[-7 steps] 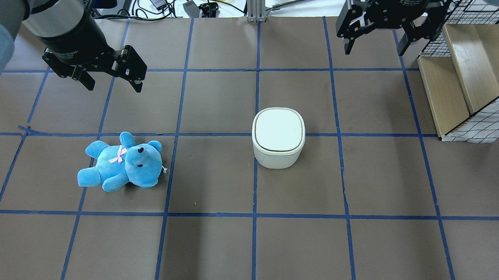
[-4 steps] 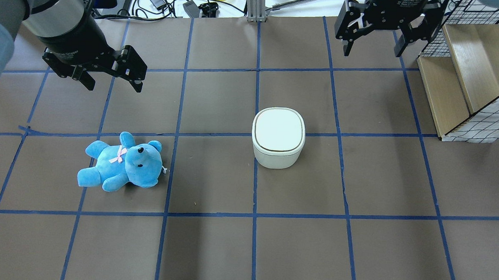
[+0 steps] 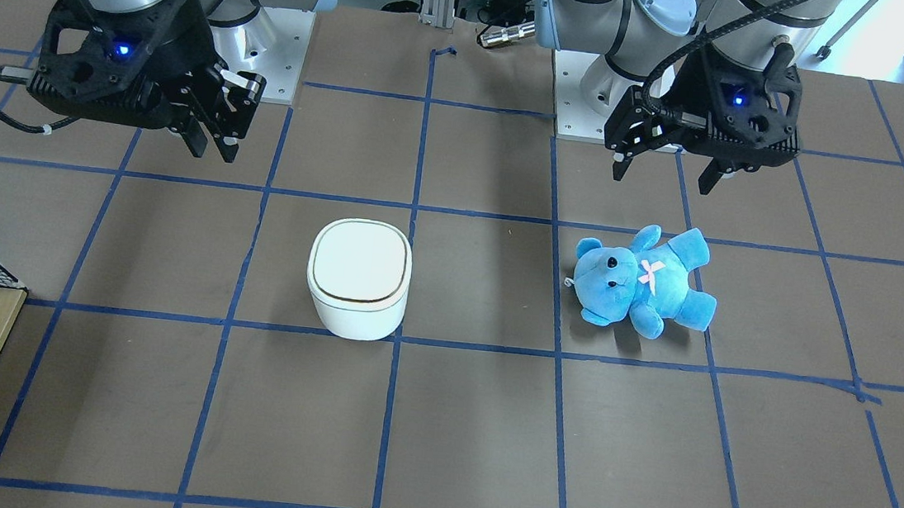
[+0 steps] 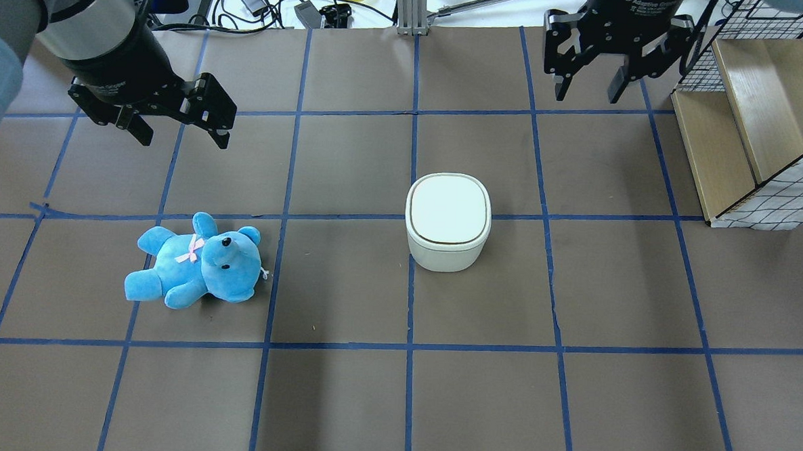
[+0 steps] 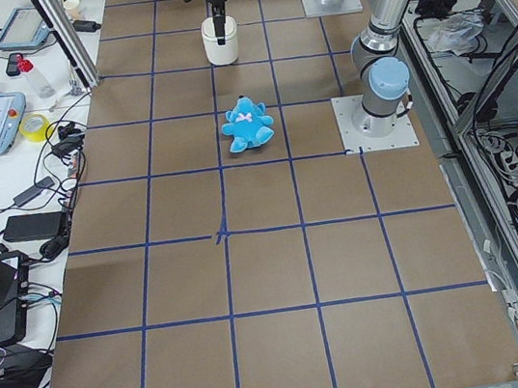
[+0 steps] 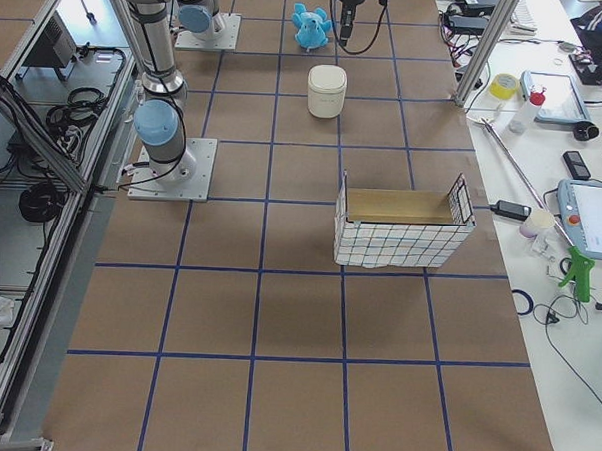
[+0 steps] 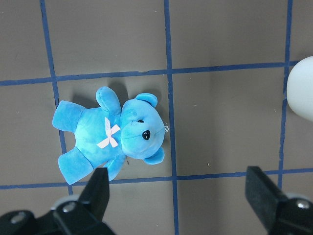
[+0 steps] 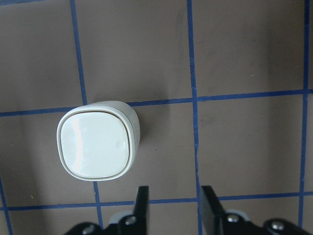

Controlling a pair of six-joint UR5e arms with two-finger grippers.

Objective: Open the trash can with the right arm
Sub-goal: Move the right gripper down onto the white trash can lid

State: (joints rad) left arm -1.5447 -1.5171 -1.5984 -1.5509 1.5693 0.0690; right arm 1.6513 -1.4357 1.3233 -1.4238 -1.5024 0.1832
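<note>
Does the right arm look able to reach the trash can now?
Probably yes: nothing stands between the right gripper and the trash can, whose shut lid is uncovered; the teddy bear lies well aside.

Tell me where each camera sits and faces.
Front-facing: across the table, facing the robot; shows left claw, right claw, trash can, bear.
Overhead: behind the robot, looking down; shares all four with front-facing.
Exterior left: robot's left table end, looking along it; left arm nearer.
Exterior right: opposite end; right arm nearer.
Left wrist: straight down on bear; left claw at bottom edge.
Right wrist: straight down on trash can; right claw at bottom edge.
</note>
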